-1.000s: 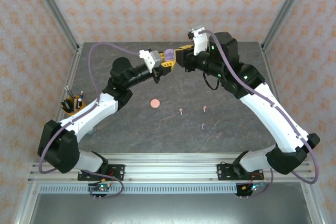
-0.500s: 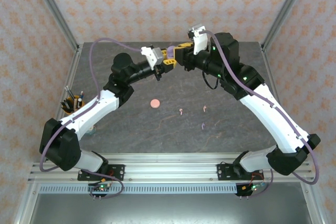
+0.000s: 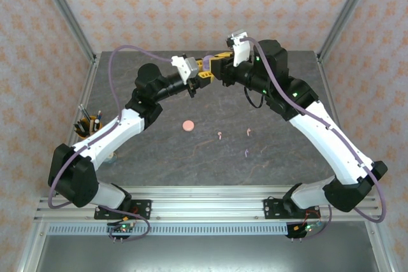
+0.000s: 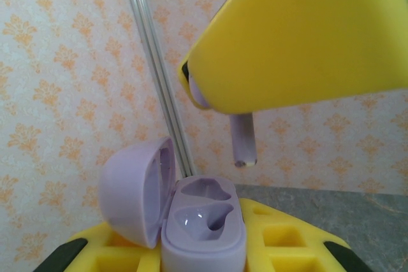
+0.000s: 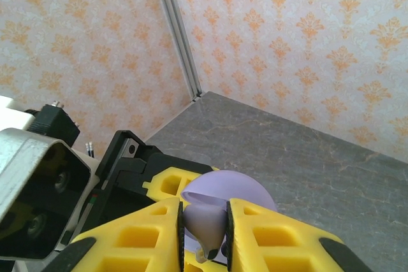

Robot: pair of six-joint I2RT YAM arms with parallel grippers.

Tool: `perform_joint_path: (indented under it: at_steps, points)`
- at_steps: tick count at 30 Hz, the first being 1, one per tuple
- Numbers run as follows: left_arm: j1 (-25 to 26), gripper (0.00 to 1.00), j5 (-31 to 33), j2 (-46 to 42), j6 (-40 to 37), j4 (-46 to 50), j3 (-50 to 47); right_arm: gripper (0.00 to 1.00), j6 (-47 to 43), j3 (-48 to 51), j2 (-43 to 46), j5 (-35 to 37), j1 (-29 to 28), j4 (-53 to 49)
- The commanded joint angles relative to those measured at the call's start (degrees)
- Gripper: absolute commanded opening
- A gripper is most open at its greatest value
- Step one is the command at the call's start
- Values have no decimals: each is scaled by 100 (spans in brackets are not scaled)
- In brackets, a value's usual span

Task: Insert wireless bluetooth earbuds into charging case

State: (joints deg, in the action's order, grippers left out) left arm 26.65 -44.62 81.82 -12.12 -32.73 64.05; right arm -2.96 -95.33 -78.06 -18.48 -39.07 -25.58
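Glossy plastic charging case (image 4: 201,250), matt tabletop (image 5: 319,157)

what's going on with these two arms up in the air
The left gripper holds an open lilac charging case up off the table, with the lid flipped back and both sockets empty. The right gripper pinches a lilac earbud just above the case, stem pointing down, not yet seated. Down on the table lie the other lilac earbud, two pink earbuds and a round pink case.
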Motion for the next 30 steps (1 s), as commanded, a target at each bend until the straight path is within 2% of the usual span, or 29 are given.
perform_joint_path:
  at_steps: [1, 17, 30]
  points:
    - [48, 0, -110, 27, -98, -78, 233, 23, 72, 45, -47, -103, -13, 216]
    - [75, 0, -152, 19, -80, -62, 231, 22, 75, 178, -95, 204, -5, 330]
    - [111, 0, -141, 45, -98, -37, 198, 19, 263, 58, -29, 38, -4, 395]
